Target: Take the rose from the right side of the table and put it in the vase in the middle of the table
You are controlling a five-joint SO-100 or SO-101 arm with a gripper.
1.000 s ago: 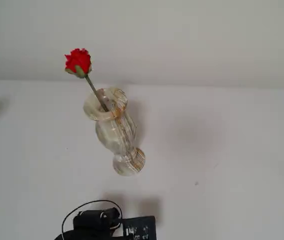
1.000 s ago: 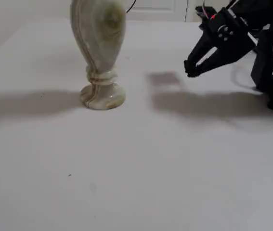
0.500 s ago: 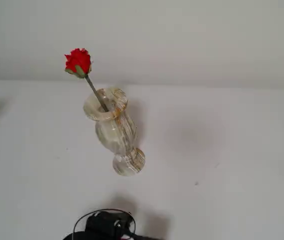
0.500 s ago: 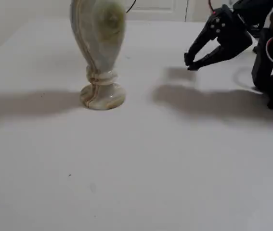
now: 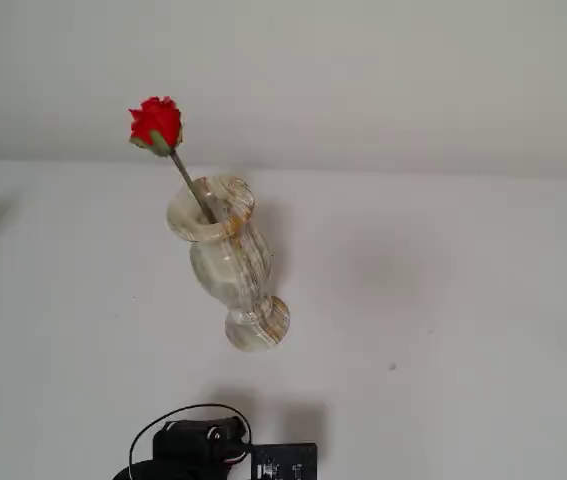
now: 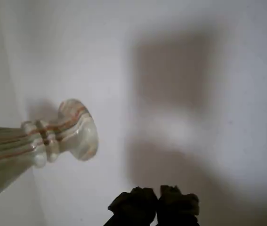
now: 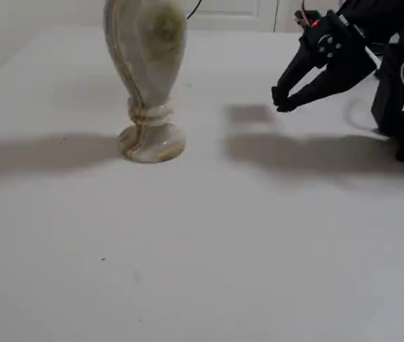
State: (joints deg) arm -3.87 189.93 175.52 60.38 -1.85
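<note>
I see a plain pale wall (image 5: 363, 70) behind the white surface, soft shadows across it, and a white panelled door (image 7: 230, 14) far back.

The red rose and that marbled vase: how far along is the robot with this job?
It looks done: the red rose on its thin stem stands in the mouth of the cream marbled stone vase, upright on the white table. The black gripper holds nothing; its fingertips meet in the wrist view, away from the vase. Nothing visible is left, except perhaps parking the arm.

Red rose (image 5: 155, 123) stem inside upright marbled cream vase (image 5: 225, 259), bloom leaning out; vase mid white table (image 5: 443, 300).
</note>
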